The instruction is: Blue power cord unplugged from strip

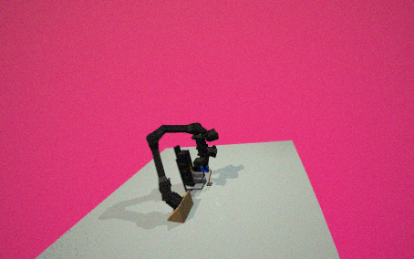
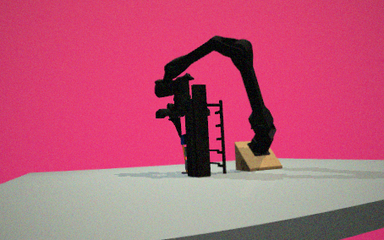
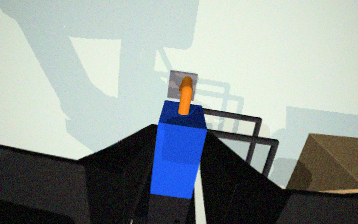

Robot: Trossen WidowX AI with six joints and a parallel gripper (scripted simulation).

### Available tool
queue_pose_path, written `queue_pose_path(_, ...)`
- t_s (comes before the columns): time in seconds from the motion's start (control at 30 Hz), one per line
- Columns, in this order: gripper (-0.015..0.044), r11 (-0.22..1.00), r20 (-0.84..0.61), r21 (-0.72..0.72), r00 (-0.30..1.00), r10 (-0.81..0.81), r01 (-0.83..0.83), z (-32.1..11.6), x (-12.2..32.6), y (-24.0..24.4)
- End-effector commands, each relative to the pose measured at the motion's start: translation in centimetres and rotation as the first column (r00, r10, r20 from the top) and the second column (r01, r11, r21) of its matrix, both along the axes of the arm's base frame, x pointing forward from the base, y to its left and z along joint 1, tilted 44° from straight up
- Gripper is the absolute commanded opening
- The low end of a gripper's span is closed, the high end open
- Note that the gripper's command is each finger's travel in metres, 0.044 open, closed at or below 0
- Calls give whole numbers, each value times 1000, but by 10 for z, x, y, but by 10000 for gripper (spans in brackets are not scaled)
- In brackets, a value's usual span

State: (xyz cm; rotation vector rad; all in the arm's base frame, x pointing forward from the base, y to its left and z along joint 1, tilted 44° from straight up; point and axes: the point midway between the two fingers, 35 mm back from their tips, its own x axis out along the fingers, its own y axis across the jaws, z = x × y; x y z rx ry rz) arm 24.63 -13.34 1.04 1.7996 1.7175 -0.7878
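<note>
The blue plug is between the fingers of my gripper, which is shut on it. A black part continues below the blue body in the wrist view. The orange cord runs from the plug down to a small grey plate. The tall black upright, which appears to be the power strip, stands close beside the plug. The frames do not clearly show whether the plug's contact end touches it.
Thin black brackets stick out beside the upright, close to my right finger in the wrist view. The wooden wedge carries the arm's base. The pale table lies below.
</note>
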Motion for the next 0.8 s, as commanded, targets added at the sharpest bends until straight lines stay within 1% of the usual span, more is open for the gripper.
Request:
queue_pose_path(0.0,53,1000,10,-14,1000,-1,2,1,0,-4)
queue_pose_path(0.07,105,1000,10,-12,1000,-2,2,2,1,2)
queue_pose_path(0.37,341,1000,10,-12,1000,-2,2,2,1,2)
queue_pose_path(0.5,440,1000,10,-14,1000,-3,3,-8,1,-16)
queue_pose_path(0.63,440,1000,10,-15,1000,-2,3,-29,-2,-48)
queue_pose_path(0.77,440,1000,10,-15,1000,-2,2,-30,-3,-50)
